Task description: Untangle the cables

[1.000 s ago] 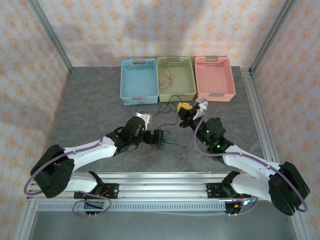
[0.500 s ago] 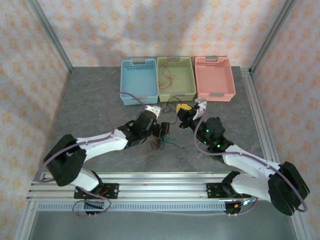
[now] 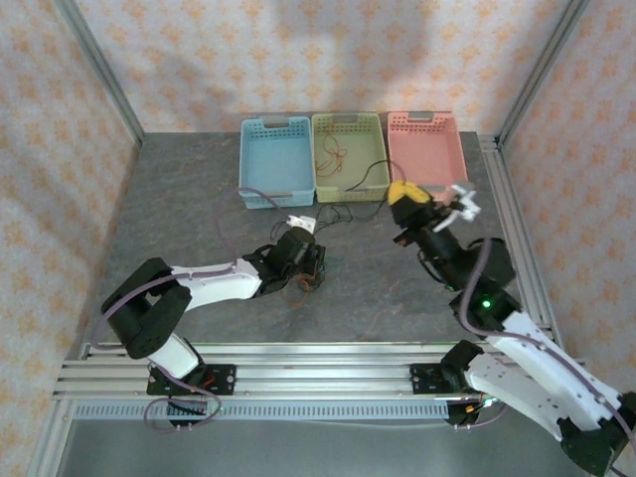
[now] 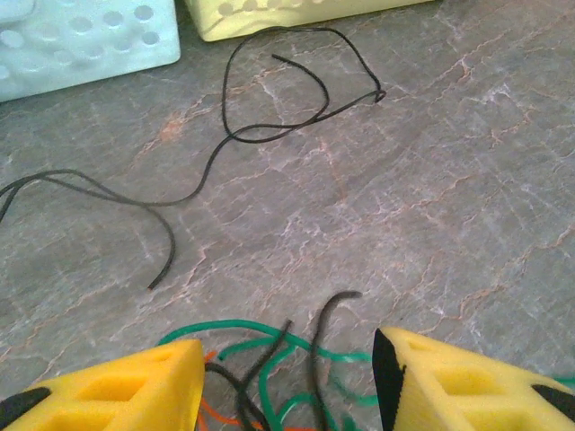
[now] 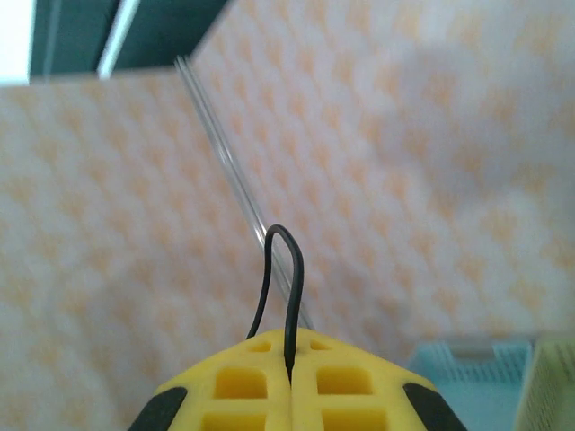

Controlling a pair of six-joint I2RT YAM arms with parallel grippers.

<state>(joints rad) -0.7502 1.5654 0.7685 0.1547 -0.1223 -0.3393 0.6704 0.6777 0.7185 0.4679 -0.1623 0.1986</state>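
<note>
Nearest the arm bases, the left gripper hangs low over the grey marbled table, its yellow fingers set partly apart with nothing clamped. They straddle a small tangle of thin green, red-orange and black cables that lies on the table surface. In the overhead view this tangle sits near the middle of the table, just under the left wrist. Just beyond the fingers, a loose black strand lies in open loops on the table, running toward the baskets. Farther back and to the right, the right gripper is raised above the table, its yellow fingers pressed together on a thin black cable, a narrow loop of which stands up from the seam between them. Along the far edge stand three perforated plastic baskets side by side: a light blue basket, a yellow-green basket with a red-orange cable inside, and a pink basket.
</note>
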